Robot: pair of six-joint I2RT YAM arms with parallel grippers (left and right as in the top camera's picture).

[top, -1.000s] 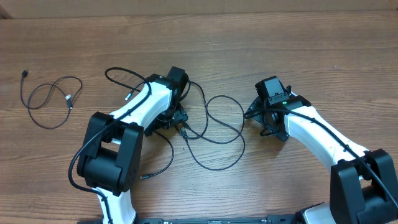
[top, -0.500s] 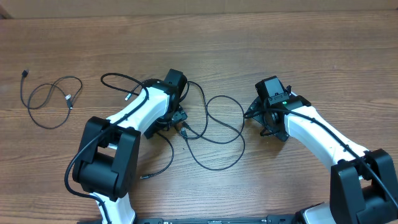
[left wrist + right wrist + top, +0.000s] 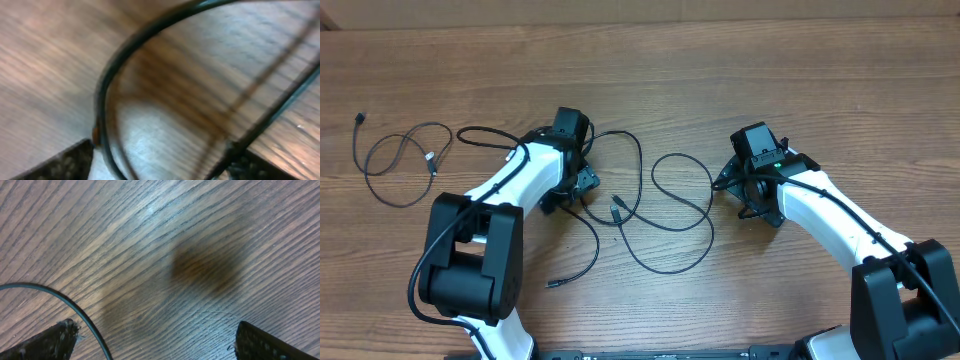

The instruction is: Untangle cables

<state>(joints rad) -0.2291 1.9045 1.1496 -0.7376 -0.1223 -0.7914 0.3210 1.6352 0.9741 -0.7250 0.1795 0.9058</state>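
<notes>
The tangled black cables [image 3: 617, 209] lie in loose loops on the wooden table [image 3: 720, 60] between my two arms. My left gripper [image 3: 576, 186] hangs low over their left part. The left wrist view is blurred: a cable arc [image 3: 98, 105] runs past the left finger and a straight strand [image 3: 270, 117] past the right one, with the left gripper [image 3: 160, 162] open around them. My right gripper [image 3: 748, 195] sits just right of the loops, the right gripper [image 3: 157, 342] open over bare wood, and a cable curve [image 3: 75, 307] passes its left fingertip.
A separate thin black cable [image 3: 432, 160] lies coiled at the far left, one plug end [image 3: 358, 118] pointing to the back. Another plug end [image 3: 552, 284] rests towards the front, near the left arm's base [image 3: 470, 270].
My left arm has swung to the left, and the cable loop beside it has slid left and stretched out. The right arm has not moved.
</notes>
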